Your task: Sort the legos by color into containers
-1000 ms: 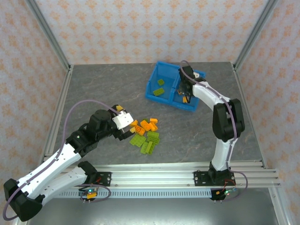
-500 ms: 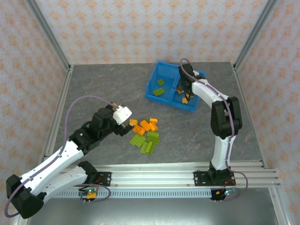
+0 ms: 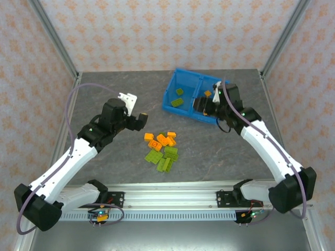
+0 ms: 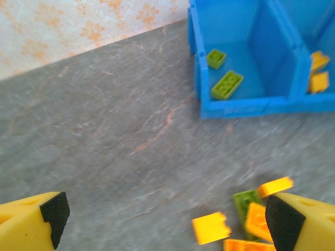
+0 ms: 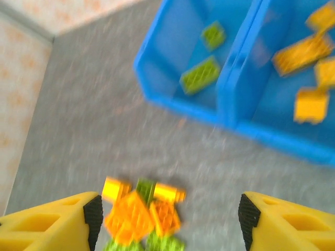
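The blue bin (image 3: 170, 90) stands at the back of the table. Its left container holds two green legos (image 3: 176, 102) (image 4: 227, 84) (image 5: 200, 75). Orange legos (image 3: 208, 93) (image 5: 303, 52) (image 4: 319, 81) lie in the right container. A loose pile of orange and green legos (image 3: 162, 149) (image 5: 141, 209) lies mid-table. My left gripper (image 3: 140, 119) (image 4: 168, 227) hangs open to the left of the pile with nothing between its fingers; an orange lego (image 4: 210, 228) lies below it. My right gripper (image 3: 203, 104) (image 5: 170, 219) is open and empty by the front wall of the bin's right container.
An aluminium rail (image 3: 199, 191) runs along the near edge by the arm bases. Slanted frame posts (image 3: 63, 57) and patterned walls close in the sides and back. Bare grey table (image 3: 115, 89) spreads left of the bin.
My right gripper has opened and pulled back from inside the right container, leaving an orange lego there. The left arm has swung up and left, away from the pile.
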Available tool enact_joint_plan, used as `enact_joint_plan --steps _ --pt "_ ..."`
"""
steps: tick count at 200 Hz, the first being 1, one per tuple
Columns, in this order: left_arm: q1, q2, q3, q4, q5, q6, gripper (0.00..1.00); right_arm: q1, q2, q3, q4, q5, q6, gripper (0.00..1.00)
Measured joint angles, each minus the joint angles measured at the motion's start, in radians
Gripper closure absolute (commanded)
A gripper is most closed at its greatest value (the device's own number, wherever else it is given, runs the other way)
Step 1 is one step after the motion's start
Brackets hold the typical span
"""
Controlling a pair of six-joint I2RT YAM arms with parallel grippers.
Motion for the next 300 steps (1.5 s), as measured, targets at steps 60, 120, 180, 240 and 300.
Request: enact_joint_plan --steps 60,120,180,240,300 --pt "-0.348 0.145 -0.038 -0.048 0.019 -0.464 0.27 0.018 -0.141 -0.150 -0.213 -0.084 -0.053 0.23" --pt "-0.594 0.359 -0.093 -0.041 0.049 -0.693 0.39 0.018 -0.160 -0.221 -0.231 -0.080 -0.020 0.22" --pt "-0.608 0.439 -0.127 -0.022 0.036 -0.723 0.39 0.018 -0.171 -0.223 -0.234 -0.079 -0.011 0.22" --pt "-0.624 0.514 -0.154 0.019 0.014 -0.720 0.48 0.018 -0.187 -0.223 -0.235 -0.080 0.003 0.22" --pt "-0.642 0.531 -0.154 0.069 -0.003 -0.719 0.68 0.018 -0.235 -0.277 -0.256 -0.171 0.032 0.22"
